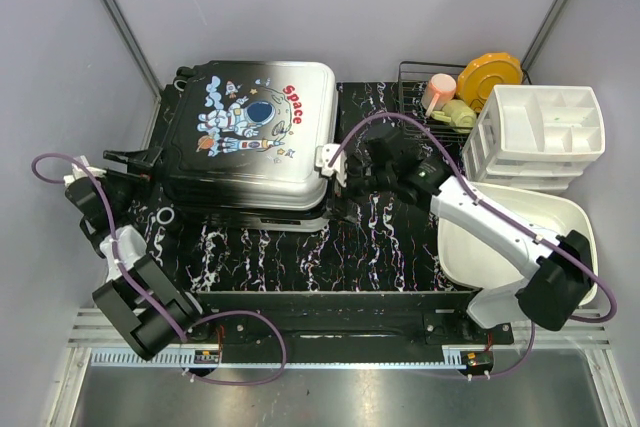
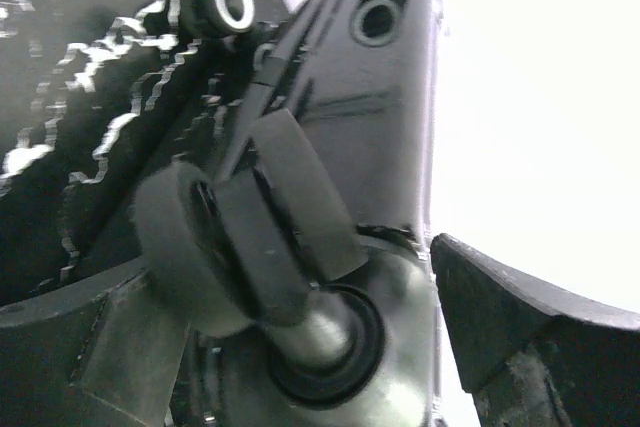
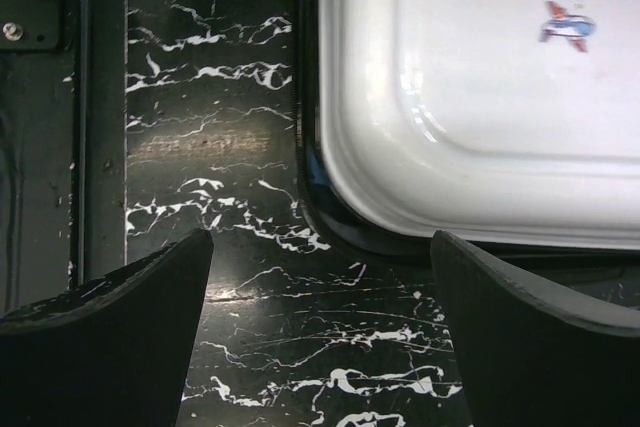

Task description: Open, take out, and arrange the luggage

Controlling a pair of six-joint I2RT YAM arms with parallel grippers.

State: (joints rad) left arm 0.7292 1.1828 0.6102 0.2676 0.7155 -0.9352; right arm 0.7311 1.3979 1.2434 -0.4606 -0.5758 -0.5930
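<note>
The luggage (image 1: 250, 137) lies flat and closed on the black marble table, astronaut print and red "Space" facing up. My left gripper (image 1: 148, 159) is at its left side. In the left wrist view its jaws stand wide open around a black caster wheel (image 2: 200, 247) on the luggage corner (image 2: 370, 117), with one finger (image 2: 530, 327) to the right of it. My right gripper (image 1: 340, 179) is at the luggage's right edge, open and empty. The right wrist view shows that gripper (image 3: 320, 347) over bare table, below the white shell corner (image 3: 470, 97).
A white basin (image 1: 575, 217) sits at the right under my right arm. A white drawer organiser (image 1: 545, 132) stands behind it. A wire rack (image 1: 410, 82) holds an orange plate (image 1: 490, 77) and cups. A small white ring (image 1: 165, 217) is part of a black caster wheel on the luggage's near-left corner.
</note>
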